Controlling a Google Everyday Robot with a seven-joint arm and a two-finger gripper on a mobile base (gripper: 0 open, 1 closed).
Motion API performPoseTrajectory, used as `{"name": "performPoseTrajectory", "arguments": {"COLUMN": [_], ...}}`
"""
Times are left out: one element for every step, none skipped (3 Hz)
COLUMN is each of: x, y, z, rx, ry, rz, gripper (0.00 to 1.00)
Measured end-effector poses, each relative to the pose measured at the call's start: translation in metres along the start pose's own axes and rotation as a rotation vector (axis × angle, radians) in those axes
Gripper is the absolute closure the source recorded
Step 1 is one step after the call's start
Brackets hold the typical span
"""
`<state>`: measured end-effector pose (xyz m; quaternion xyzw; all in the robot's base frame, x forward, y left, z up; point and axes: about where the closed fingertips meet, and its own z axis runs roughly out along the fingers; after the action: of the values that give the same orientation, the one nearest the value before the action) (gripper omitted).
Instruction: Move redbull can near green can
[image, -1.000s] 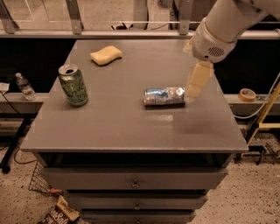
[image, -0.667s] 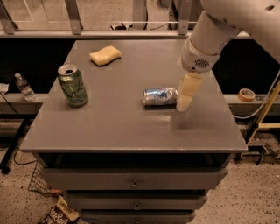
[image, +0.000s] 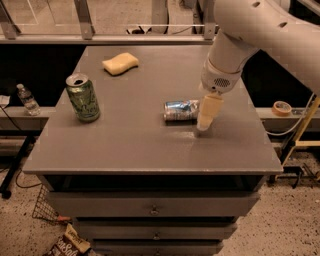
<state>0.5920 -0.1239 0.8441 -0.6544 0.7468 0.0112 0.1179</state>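
Note:
The redbull can (image: 181, 110) lies on its side near the middle right of the grey table (image: 125, 145), silver and blue. The green can (image: 83, 98) stands upright at the table's left side, well apart from the redbull can. My gripper (image: 203, 128) hangs from the white arm and reaches down just to the right of the redbull can's end, its pale tip close to the table top. It holds nothing that I can see.
A yellow sponge (image: 120, 63) lies at the back left of the table. A water bottle (image: 28, 99) stands on a ledge to the left. A roll of tape (image: 282, 107) sits on a ledge to the right. Drawers are below the table top.
The gripper has moved down and toward the front, from beside the redbull can's right end to lower, near the table top. Neither can has moved.

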Motion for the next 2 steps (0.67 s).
{"name": "performPoseTrajectory", "arguments": {"x": [-0.001,-0.011], "y": [-0.002,0.002], "z": [0.006,-0.007], "rx": [-0.008,0.013], "ry": [0.004,-0.003], "rz": [-0.004,-0.023], "gripper": [0.41,0.66]}}
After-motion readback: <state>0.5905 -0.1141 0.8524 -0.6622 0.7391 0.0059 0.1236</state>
